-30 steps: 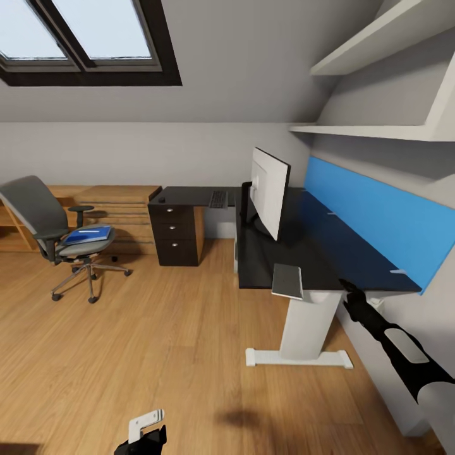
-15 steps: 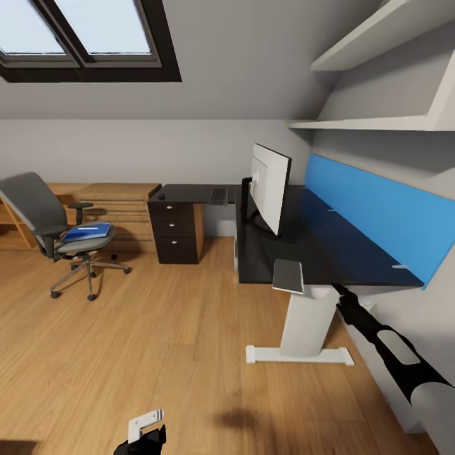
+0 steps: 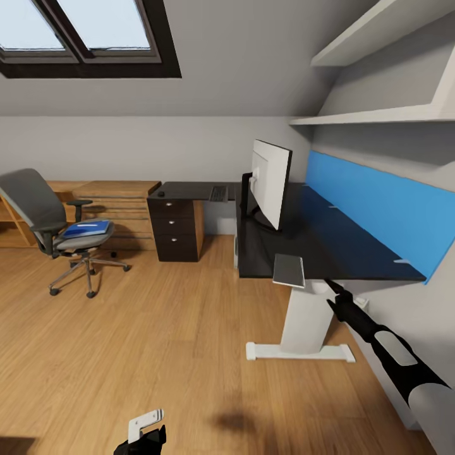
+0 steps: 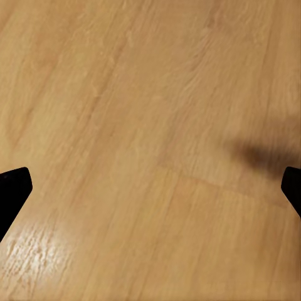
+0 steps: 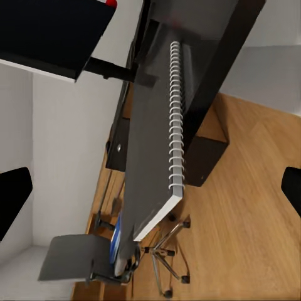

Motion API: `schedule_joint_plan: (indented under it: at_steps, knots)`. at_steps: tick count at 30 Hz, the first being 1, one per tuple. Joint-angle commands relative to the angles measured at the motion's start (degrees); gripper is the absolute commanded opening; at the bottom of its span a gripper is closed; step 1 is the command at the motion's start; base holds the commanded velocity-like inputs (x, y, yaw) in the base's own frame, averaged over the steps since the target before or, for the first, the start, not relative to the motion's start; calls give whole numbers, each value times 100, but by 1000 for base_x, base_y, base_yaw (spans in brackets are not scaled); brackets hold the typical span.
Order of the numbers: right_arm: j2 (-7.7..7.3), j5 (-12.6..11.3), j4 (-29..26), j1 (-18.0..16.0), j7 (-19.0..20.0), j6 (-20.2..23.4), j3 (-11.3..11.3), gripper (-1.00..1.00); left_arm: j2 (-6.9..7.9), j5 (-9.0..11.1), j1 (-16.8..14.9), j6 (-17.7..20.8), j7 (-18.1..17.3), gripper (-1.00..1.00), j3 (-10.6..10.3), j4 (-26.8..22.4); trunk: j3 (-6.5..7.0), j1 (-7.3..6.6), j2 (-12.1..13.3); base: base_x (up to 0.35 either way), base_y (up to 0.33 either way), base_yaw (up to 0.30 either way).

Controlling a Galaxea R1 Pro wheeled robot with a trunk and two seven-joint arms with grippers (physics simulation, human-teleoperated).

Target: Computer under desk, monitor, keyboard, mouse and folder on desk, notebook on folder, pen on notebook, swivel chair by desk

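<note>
Just notebook (image 3: 288,271) beside right end effector (image 3: 330,287)

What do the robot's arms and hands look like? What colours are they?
The right arm is a long black tube with a pale grey patch on it, and it turns into a wider light grey sleeve near the robot's body. It gets thinner toward the tip. The left gripper is black with a white, flat, blocky piece on top. From the wrist cameras, the fingertips look like plain black wedges.

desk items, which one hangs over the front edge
The notebook, near the right gripper; the monitor and keyboard sit fully on the desk.
</note>
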Motion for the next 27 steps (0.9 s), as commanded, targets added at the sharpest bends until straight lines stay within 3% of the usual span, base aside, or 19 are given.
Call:
schedule_joint_plan:
  at_steps: [1, 15, 27]
  knots:
    - [-6, -59, 4, -5, 28, 30, 27, 100, 8, 25, -4, 19, 50, 100, -31, -12, -24, 22, -44, 0, 0, 0]
    - [0, -50, 2, -4, 96, 94, 35, 100, 8, 25, -4, 18, 50, 100, -31, -12, -275, 330, -606, 0, 0, 0]
    - [49, 67, -34, -4, 121, 94, 45, 100, 39, 17, -4, 10, 0, 100, -24, -5, -275, 330, -606, 17, 40, 0]
